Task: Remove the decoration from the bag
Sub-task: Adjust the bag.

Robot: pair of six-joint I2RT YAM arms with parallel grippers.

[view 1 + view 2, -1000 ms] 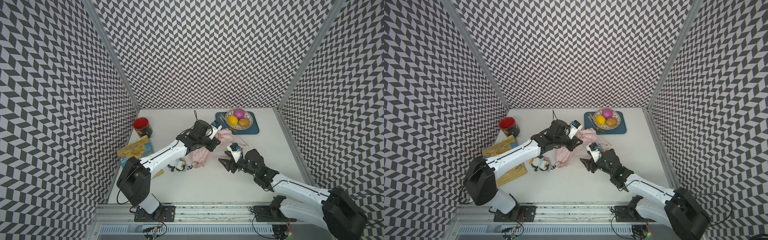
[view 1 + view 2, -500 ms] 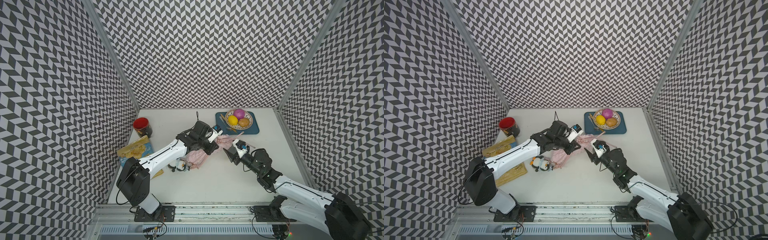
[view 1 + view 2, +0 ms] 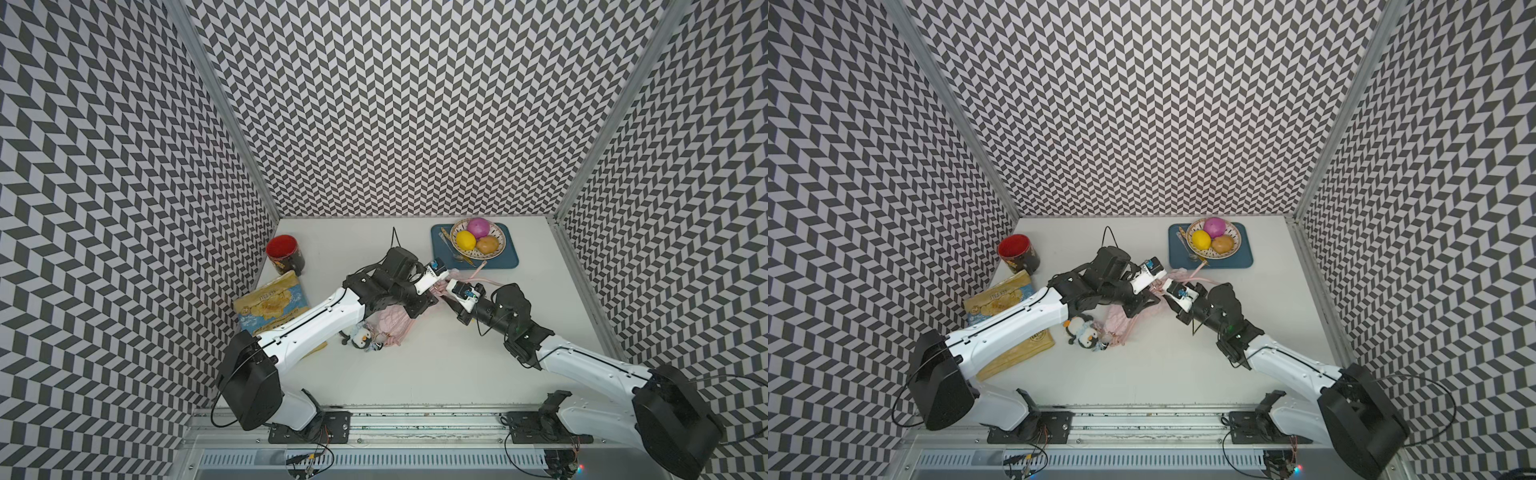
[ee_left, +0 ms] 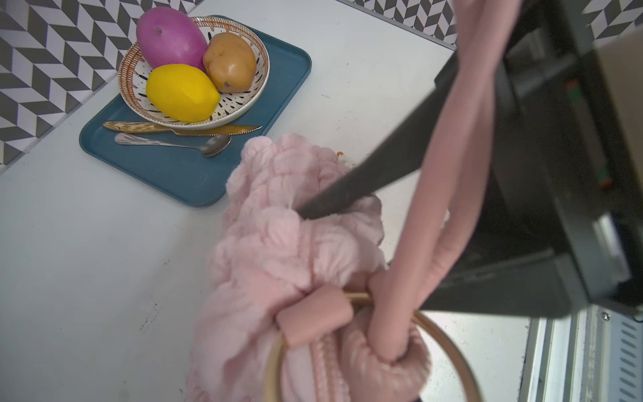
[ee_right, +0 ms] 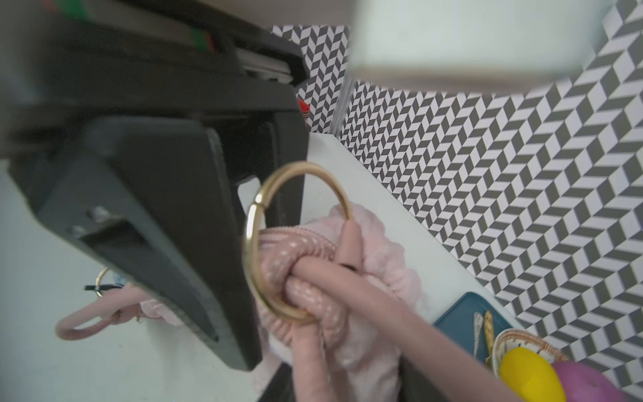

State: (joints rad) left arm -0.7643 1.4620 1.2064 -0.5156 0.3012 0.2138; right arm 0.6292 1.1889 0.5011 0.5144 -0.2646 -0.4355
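The left gripper (image 3: pixel 437 289) and the right gripper (image 3: pixel 448 291) meet at the gold ring (image 5: pixel 249 240) of the bag (image 3: pixel 392 326), the penguin (image 3: pixel 360 338) lies beside the bag, and I cannot tell if either gripper holds anything.

Pale pink bag (image 4: pixel 264 243), blue tray (image 4: pixel 174 174)

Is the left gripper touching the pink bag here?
Touching. In the left wrist view, one finger of the left gripper digs its tip into the puffy fabric of the bag, with no gap visible.
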